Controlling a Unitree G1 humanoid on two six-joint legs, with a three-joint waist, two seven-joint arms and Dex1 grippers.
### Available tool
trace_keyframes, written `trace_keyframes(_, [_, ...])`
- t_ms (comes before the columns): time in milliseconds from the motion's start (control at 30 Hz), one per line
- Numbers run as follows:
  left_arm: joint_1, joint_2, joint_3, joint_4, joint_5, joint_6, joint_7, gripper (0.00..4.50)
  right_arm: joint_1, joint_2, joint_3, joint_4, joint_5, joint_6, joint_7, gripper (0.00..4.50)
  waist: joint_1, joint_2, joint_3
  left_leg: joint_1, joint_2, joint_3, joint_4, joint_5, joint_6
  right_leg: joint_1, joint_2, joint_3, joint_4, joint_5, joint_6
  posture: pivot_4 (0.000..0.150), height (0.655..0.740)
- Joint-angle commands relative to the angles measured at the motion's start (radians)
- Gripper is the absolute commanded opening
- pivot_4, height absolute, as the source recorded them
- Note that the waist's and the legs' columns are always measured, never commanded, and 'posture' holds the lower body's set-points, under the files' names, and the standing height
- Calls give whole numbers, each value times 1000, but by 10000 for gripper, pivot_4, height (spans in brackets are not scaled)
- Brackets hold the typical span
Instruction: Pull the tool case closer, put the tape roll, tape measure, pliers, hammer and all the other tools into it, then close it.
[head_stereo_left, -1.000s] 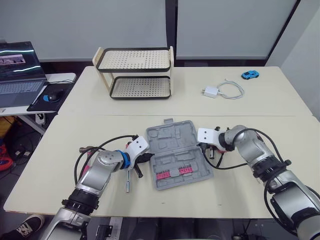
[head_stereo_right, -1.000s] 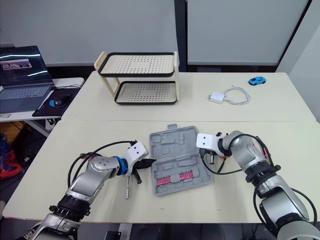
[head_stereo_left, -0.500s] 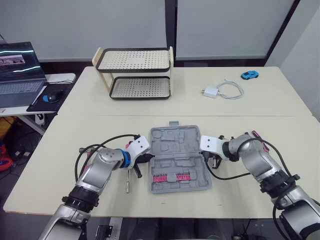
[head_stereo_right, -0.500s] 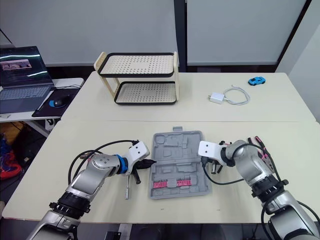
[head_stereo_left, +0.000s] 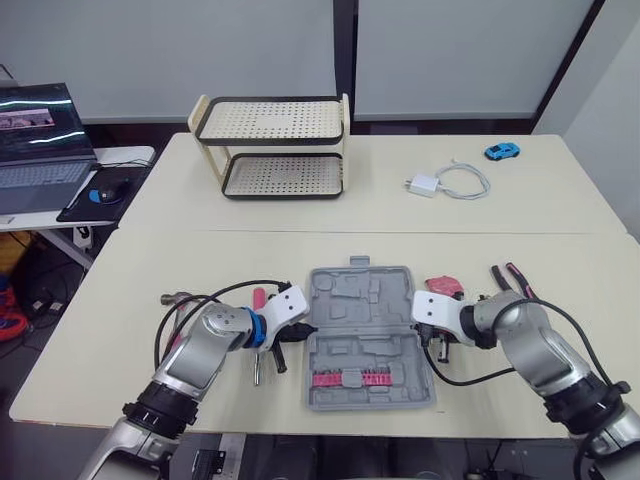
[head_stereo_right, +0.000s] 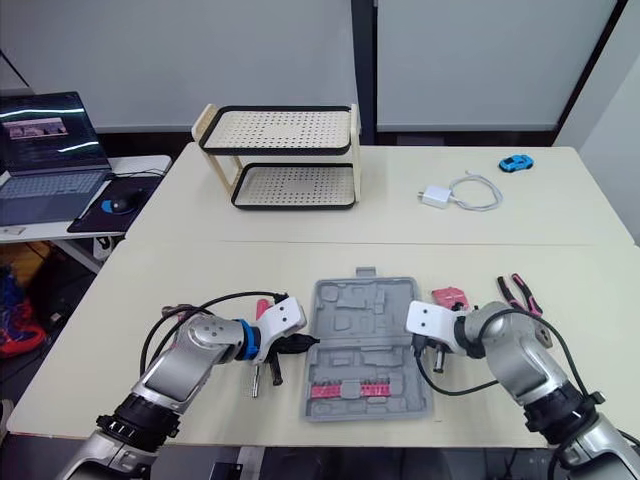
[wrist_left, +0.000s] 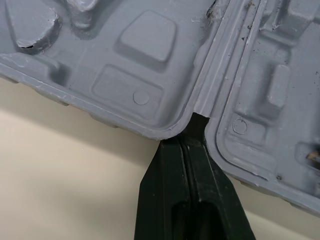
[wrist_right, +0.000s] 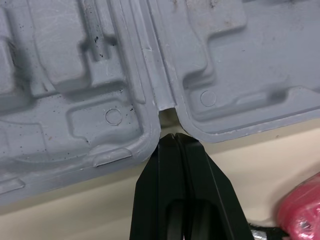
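– Two grippers at the tool case (head_stereo_left: 368, 335); how do they stand?
– One at each side; the left gripper (wrist_left: 194, 124) has its tip in the hinge notch on the case's left edge; the right gripper (wrist_right: 172, 141) sits at the matching notch on the right edge.
– Jaws?
– Both pairs are pressed together with no gap; neither has hold of anything; the tips just meet the grey plastic.
– And the case itself?
– Lower centre of the head view, lying open and flat on the table (head_stereo_left: 130, 280); a row of red bits (head_stereo_left: 348, 378) sits in the half nearer the bottom of the frame.
– Tools?
– Pliers (head_stereo_left: 512, 281) with red and black handles lie right of centre, apart from the case; a pink tool (head_stereo_left: 445, 287) lies just beside the case's upper right corner; a metal-shafted tool (head_stereo_left: 256, 368) lies by the left gripper, at the case's left; what kind, I cannot tell.
– Farther back?
– A two-tier rack (head_stereo_left: 270, 145) stands upper centre; a charger (head_stereo_left: 422, 185) and a blue toy car (head_stereo_left: 500, 151) lie upper right; a laptop (head_stereo_left: 35, 130) is open at the upper left.
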Motion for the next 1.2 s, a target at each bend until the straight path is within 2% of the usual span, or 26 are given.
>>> trace_keyframes(33, [32, -37, -107, -41, -9, 14, -37, 0, 10, 1, 1, -72, 47, 3, 22, 230, 0, 0, 0, 0, 0, 0, 0, 0, 0, 0, 0, 0, 0, 0, 0, 1500, 7400])
trace_keyframes(433, [83, -2, -143, -119, -4, 51, -51, 0, 117, -25, 5, -174, 73, 52, 7, 230, 0, 0, -1, 2, 0, -1, -1, 0, 0, 3, 0, -1, -1, 0, 0, 1500, 7400])
trace_keyframes(767, [84, 3, -155, -127, -2, 61, -47, 0, 138, -27, 3, -173, 75, 57, 5, 230, 0, 0, -4, 4, 0, -1, -1, 0, 0, 5, 0, -1, -2, 0, 0, 1500, 7400])
trace_keyframes(1200, [121, 44, -187, -173, -4, 90, -85, 0, 223, -32, 9, -276, 76, 125, -6, 230, 1, -1, -7, 5, 1, -1, -2, -2, 3, 6, 0, -1, -3, 0, 0, 1500, 7400])
